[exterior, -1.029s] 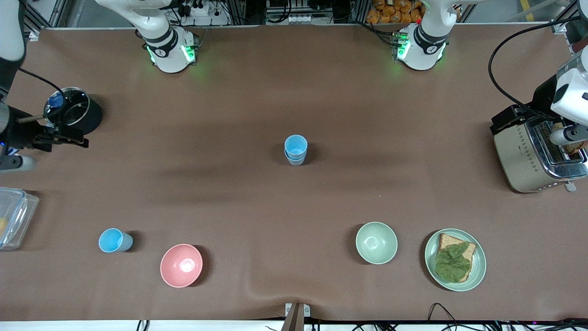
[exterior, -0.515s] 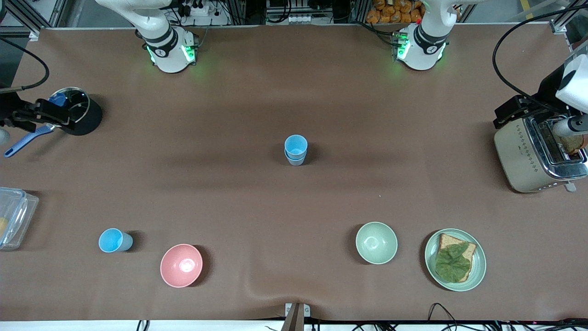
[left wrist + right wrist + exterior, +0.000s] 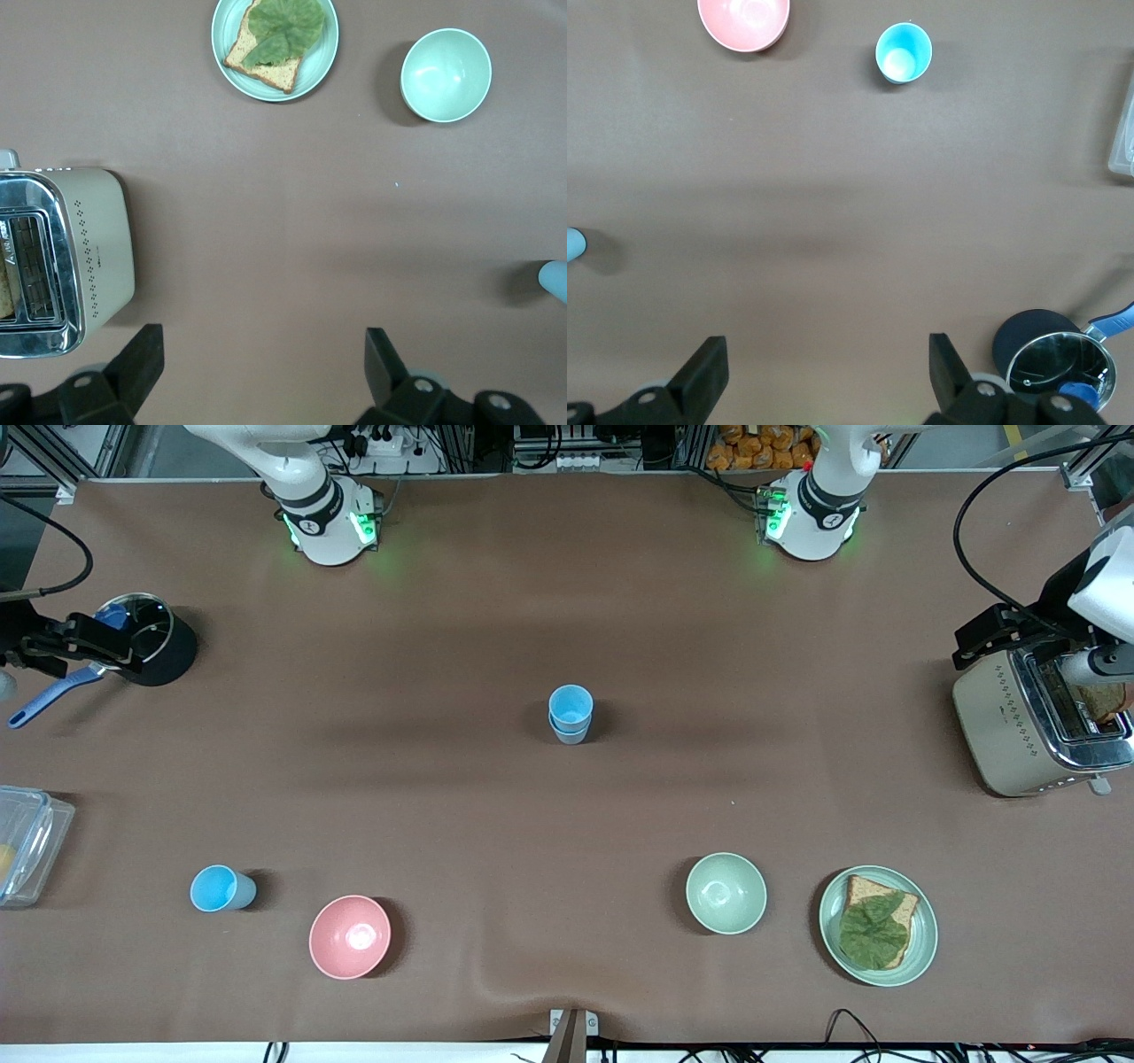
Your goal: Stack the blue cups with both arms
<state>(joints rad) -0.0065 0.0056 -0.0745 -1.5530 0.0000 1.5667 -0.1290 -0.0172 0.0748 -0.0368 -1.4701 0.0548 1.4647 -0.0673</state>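
Two blue cups stand stacked (image 3: 570, 713) at the table's middle, a light-blue one inside a duller grey-blue one. A sliver of the stack shows at the edge of the left wrist view (image 3: 555, 279) and of the right wrist view (image 3: 574, 243). A single light-blue cup (image 3: 217, 888) (image 3: 904, 52) stands upright beside the pink bowl, toward the right arm's end. My left gripper (image 3: 261, 345) is open and empty, high over bare table. My right gripper (image 3: 826, 350) is open and empty, high over bare table. Both grippers show in the front view.
A pink bowl (image 3: 350, 936) and a pale green bowl (image 3: 726, 892) sit near the front camera. A plate with bread and lettuce (image 3: 918, 948) lies beside the green bowl. A toaster (image 3: 1019, 726) stands at the left arm's end, a black pot (image 3: 146, 638) and a clear container (image 3: 27, 841) at the right arm's end.
The cups have not moved. At the table's ends, both my open grippers rose a little.
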